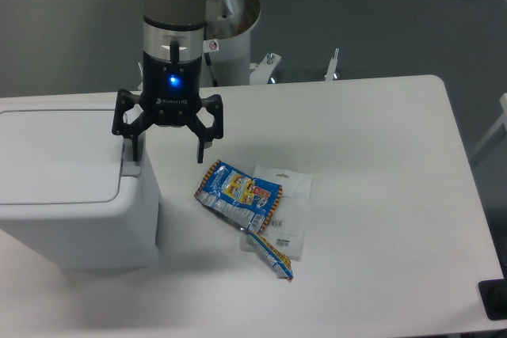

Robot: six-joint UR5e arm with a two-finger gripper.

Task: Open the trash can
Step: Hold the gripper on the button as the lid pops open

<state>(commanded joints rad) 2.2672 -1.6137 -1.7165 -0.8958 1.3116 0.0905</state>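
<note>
Grey floor behind, with a white robot pedestal [230, 37] at the far edge of a white table [380, 219] that fills most of the view. At the table's left, the trash can [75, 195]: large, boxy, white plastic with rounded corners, cut off by the left edge of the frame. Flat rectangular lid [55, 156] down and closed, lying level across the top. At the lid's right edge, a grey push tab [130, 165], partly hidden behind one finger.

Above the can's right rim, the arm's wrist [170, 45] tilted, pointing down at a slant, grey and silver, with a blue light glowing on the black gripper body. Gripper [168, 148] spread wide, jaws apart, nothing held between them. One finger [133, 144] down over the grey tab at the lid's edge; actual contact impossible to judge from this angle. The other finger [203, 148] hanging past the can's right side, over bare tabletop.

Just right of the can, near the table's middle, a blue and yellow snack wrapper [238, 192] lying flat and crinkled, overlapping a clear plastic packet [287, 207] with a white header beneath it. Touching the packet's lower edge, a narrow blue wrapper strip [273, 255], angled toward the front. All three clear of the can and of the gripper. A dark object [495, 300] at the lower right corner, too cropped to identify.
</note>
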